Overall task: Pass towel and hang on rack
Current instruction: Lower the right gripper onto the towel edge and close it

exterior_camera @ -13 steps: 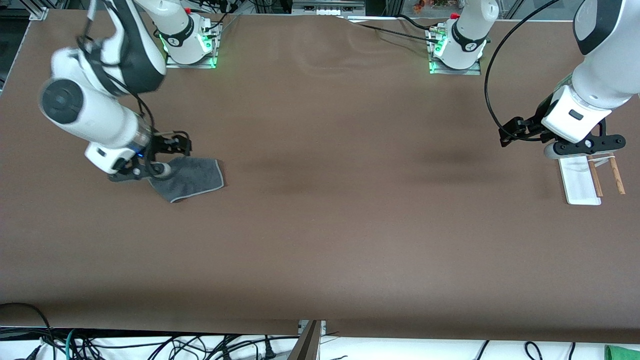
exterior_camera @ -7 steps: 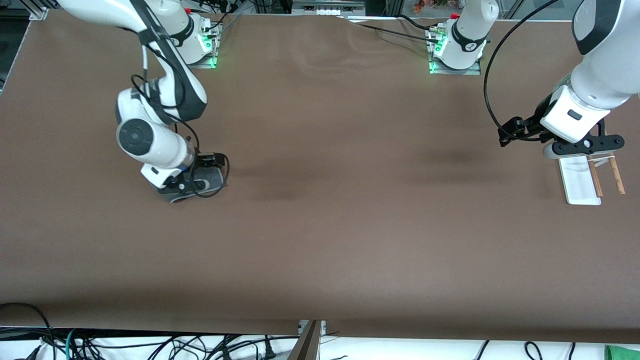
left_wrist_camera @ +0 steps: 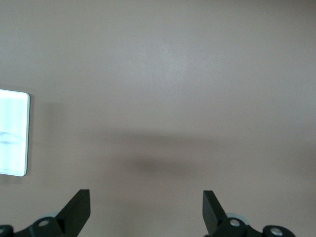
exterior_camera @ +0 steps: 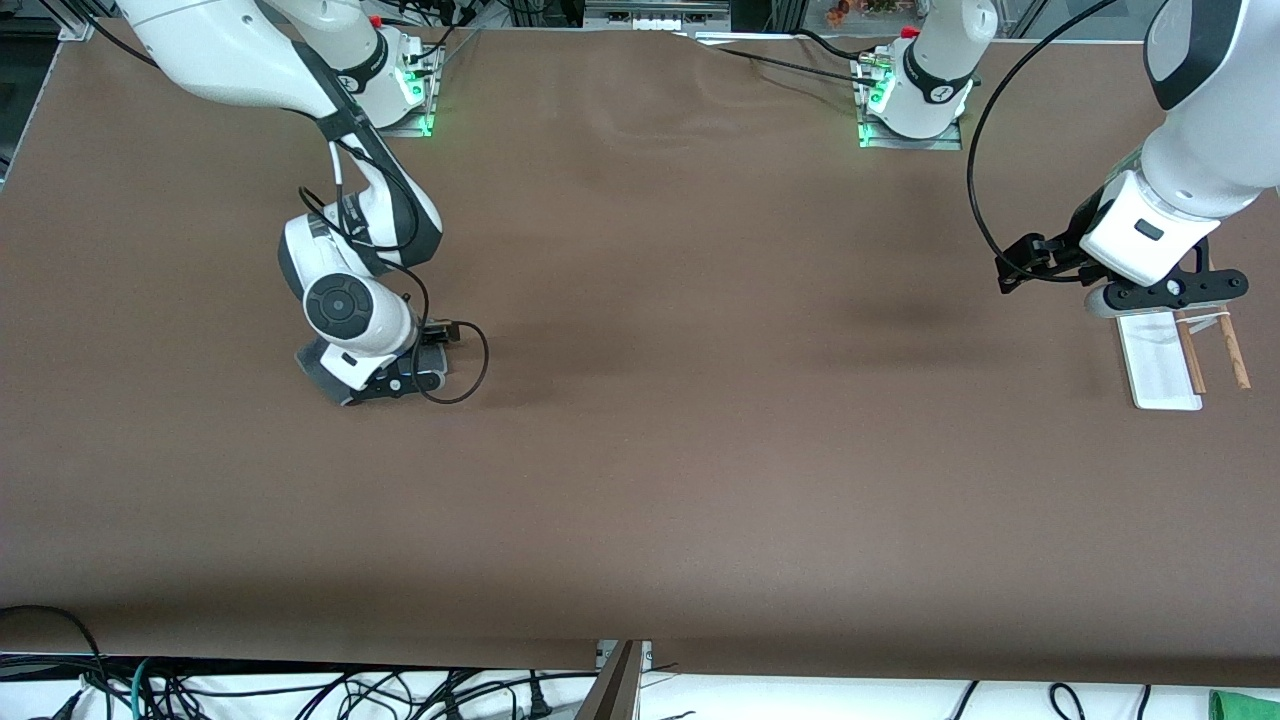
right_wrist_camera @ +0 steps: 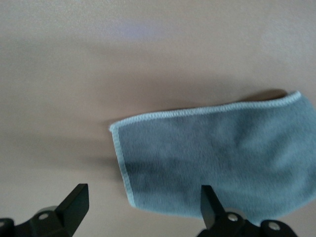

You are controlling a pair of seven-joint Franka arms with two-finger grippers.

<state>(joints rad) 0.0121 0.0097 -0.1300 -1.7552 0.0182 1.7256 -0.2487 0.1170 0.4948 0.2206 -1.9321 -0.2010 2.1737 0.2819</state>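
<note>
The dark grey towel (right_wrist_camera: 212, 163) with its lighter stitched border lies flat on the brown table. In the front view only its edge (exterior_camera: 316, 374) shows under my right hand. My right gripper (right_wrist_camera: 143, 210) is open, low over the towel's corner, with one finger over the cloth and the other over bare table; it also shows in the front view (exterior_camera: 388, 378). The rack (exterior_camera: 1160, 365) stands at the left arm's end, with a white base and two brown rods (exterior_camera: 1232, 352). My left gripper (left_wrist_camera: 145, 210) is open and empty over the table beside the rack's base (left_wrist_camera: 12, 133).
The brown tablecloth (exterior_camera: 700, 450) covers the whole table. The two arm bases (exterior_camera: 385, 85) stand along the edge farthest from the front camera. Cables hang below the edge nearest the front camera.
My right arm has swung toward the table's middle and now stands over the towel, hiding most of it in the front view. The left arm has not moved.
</note>
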